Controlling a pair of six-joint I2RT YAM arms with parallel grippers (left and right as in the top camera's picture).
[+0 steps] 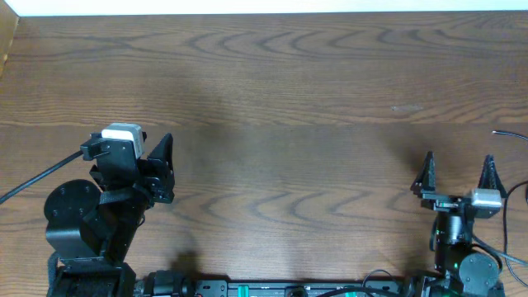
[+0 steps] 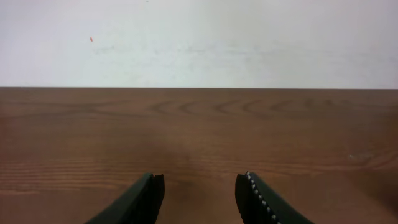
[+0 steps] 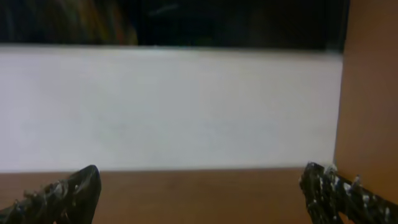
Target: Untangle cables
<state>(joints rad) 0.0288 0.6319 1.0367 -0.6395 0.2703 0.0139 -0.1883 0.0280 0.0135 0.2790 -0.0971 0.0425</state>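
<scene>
At the table's near left, the left gripper points toward the right and far side, its jaws partway apart with nothing between them. Its wrist view shows the two dark fingertips over bare brown wood, one of them edged with a row of pale dots, and no cord in the gap. A white camera block sits on top of this arm, and a thick black wire runs from it off the left edge.

Across at the near right, the right gripper faces the far side with its jaws spread wide and empty. Its wrist view shows the worn, speckled fingertips at the two lower corners, well apart, with only wood between them.

Several cables can be seen, among them one thin cable. It comes in from the right edge of the table, and its tip lies beyond and to the right of the right gripper, apart from both fingers. How far it runs past the edge cannot be told. The middle of the table shows wood grain alone.

A white wall stands behind the far edge, carrying one tiny red speck. In the right wrist view a brown wooden panel rises at the right side. Any print on the arms is too small to read.
</scene>
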